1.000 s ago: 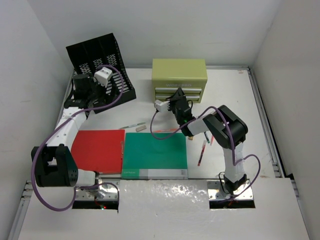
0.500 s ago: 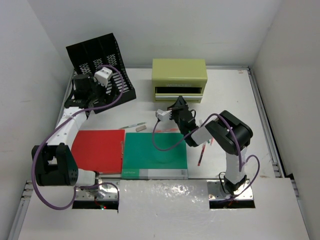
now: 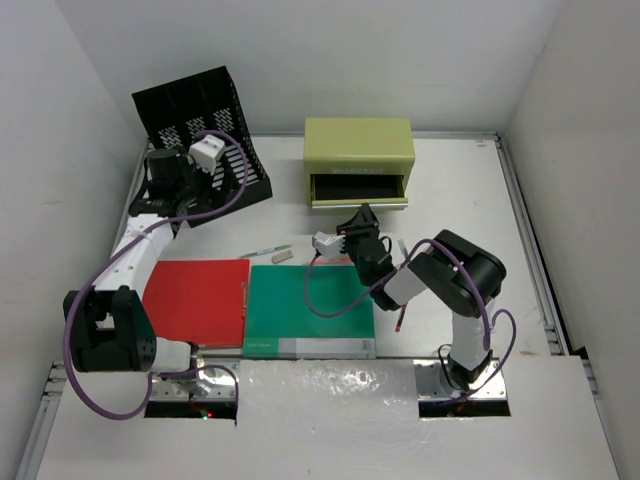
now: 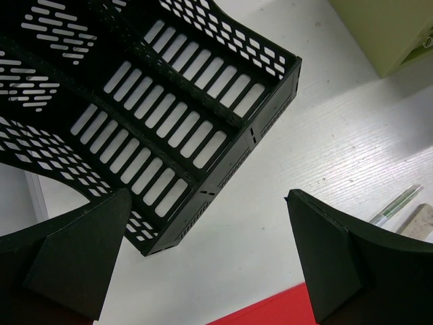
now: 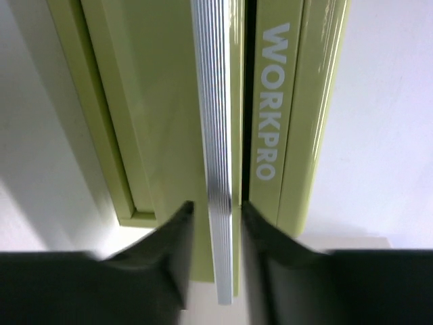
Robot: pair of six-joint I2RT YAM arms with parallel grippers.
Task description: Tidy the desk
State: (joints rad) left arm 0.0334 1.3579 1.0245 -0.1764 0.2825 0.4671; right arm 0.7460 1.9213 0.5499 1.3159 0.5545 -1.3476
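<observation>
On the white desk (image 3: 470,200), the olive drawer (image 3: 355,187) is seen open, its handle (image 5: 216,135) flanked by the right gripper (image 5: 216,206), grip uncertain; the left gripper (image 4: 208,195) is spread wide. Release, then stowing pens (image 3: 264,250), is called for.

Setting: robot lab cell, dressed as office. White desk (image 3: 460,190) w/ grey rails (image 3: 532,260), enclosed by bare white walls (image 3: 400,60); left arm (image 3: 135,255), right arm (image 3: 460,275) bolted at near edge. Props noted: mesh file rack (image 3: 190,105), WORKPRO drawer box (image 3: 358,145), red folder (image 3: 195,300), green folder (image 3: 300,305).
</observation>
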